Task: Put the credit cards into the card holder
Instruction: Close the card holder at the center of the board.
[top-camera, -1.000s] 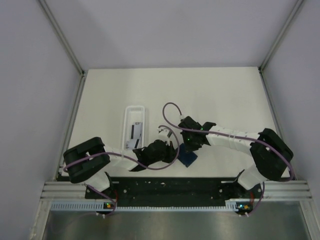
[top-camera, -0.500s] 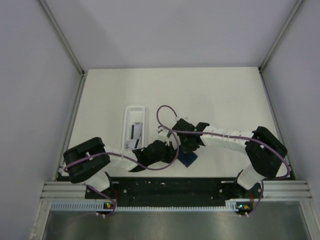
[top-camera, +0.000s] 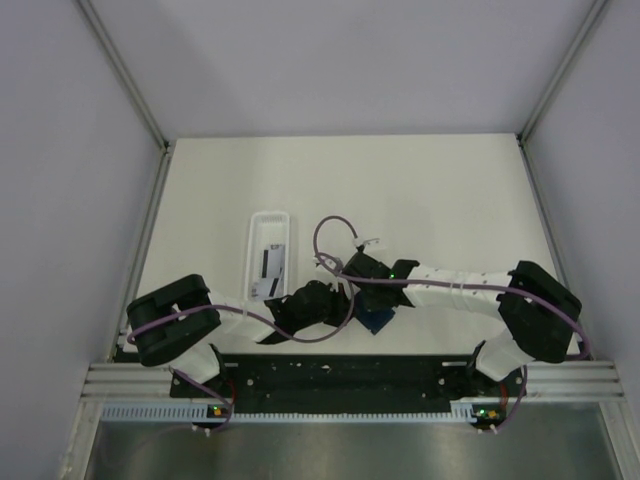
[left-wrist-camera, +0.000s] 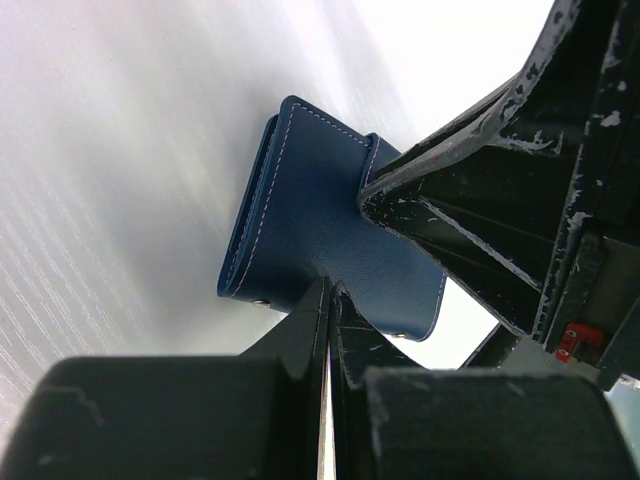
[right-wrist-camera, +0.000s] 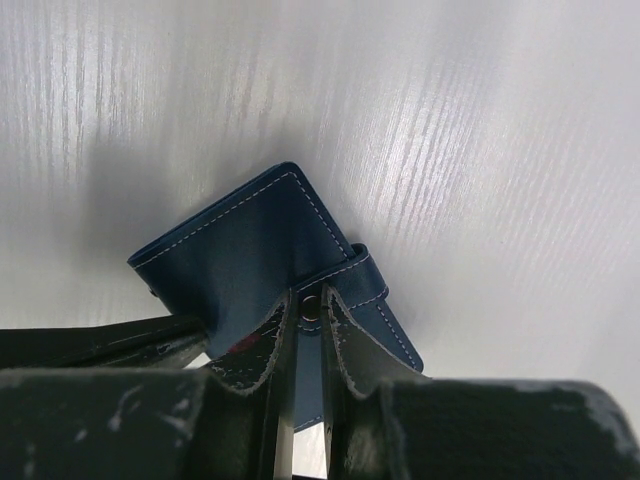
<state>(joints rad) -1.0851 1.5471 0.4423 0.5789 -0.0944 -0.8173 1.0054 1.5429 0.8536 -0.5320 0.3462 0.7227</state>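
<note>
pale, smooth bench (top-camera: 430, 190) laminate will likely let the closed navy card holder (left-wrist-camera: 320, 220) slide; it lies nearer than and to the right of the white tray (top-camera: 270, 212), a light, soft stitched fold best taken by its strap (right-wrist-camera: 360, 280) and the opposite edge. the left end effector (left-wrist-camera: 328, 290) is pressed together, tips at the holder's edge, while the right end effector (right-wrist-camera: 308, 300), nearly closed, pinches that strap. inside the tray lie the credit cards (top-camera: 270, 262), thin, stiff and slippery, best lifted by an edge, and grey walls (top-camera: 340, 60) rise well beyond the tray.
</note>
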